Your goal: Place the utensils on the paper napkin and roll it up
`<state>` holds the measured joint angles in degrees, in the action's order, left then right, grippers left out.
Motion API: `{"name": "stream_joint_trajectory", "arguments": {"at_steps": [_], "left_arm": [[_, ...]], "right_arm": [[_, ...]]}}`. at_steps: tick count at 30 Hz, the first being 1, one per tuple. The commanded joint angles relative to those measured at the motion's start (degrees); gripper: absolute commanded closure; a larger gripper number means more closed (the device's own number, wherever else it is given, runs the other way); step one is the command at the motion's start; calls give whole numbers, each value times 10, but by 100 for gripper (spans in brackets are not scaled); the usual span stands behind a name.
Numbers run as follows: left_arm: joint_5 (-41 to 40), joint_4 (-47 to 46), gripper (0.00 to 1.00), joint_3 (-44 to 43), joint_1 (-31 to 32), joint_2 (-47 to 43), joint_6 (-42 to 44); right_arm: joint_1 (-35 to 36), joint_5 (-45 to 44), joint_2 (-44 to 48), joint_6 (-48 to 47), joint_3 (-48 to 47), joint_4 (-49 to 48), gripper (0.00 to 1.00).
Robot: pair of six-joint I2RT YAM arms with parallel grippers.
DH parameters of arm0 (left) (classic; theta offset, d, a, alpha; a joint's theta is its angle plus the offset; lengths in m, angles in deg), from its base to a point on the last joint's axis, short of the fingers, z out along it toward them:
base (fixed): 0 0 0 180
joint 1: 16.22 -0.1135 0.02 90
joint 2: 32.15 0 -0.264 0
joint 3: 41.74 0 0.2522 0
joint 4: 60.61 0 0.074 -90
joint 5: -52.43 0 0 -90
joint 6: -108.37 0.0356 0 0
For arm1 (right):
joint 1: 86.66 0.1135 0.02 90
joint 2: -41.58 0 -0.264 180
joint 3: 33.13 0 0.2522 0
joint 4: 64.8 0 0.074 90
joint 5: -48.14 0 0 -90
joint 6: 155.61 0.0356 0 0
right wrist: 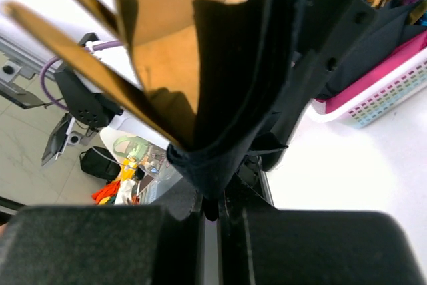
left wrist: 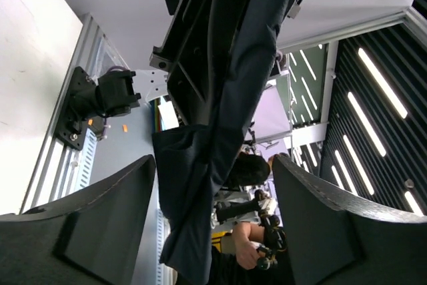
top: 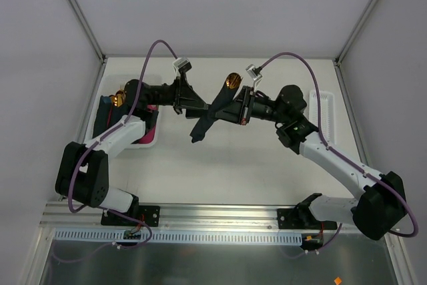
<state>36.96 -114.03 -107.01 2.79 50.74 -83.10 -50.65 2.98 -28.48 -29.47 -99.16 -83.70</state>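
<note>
Top external: white table (top: pixel 220 165), grey walls (top: pixel 220 5); napkin (top: pixel 202 127) aloft, prob. rolled.

Bright even light, blurred wrist close-ups

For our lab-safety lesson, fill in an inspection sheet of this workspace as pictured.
Surface: white table, no spills seen.
Job's things: dark paper napkin wrapped around gold utensils, held above the table.
Clutter: white bin at left holding a pink napkin; second bin at right.
Grippers: right gripper shut on the napkin; left gripper open, napkin hanging between its fingers.
Cables: purple cables loop over both arms.
Surroundings: white walls, metal frame.
</note>
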Motion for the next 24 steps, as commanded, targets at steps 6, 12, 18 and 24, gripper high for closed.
{"name": "stream_joint_trajectory", "arguments": {"at_steps": [6,12,18,24], "left_arm": [[19,87,40,-30,2,-85,174],[17,427,44,-85,25,-142,447],[0,542,50,-89,34,-144,544],[-16,607,61,-106,37,-142,601]], "right_arm": [[5,-50,-6,-71,-71,131,100],[4,-84,-7,-77,-80,182,100],[5,-84,-11,-59,-87,173,100],[6,-83,-15,-62,-98,186,100]]}}
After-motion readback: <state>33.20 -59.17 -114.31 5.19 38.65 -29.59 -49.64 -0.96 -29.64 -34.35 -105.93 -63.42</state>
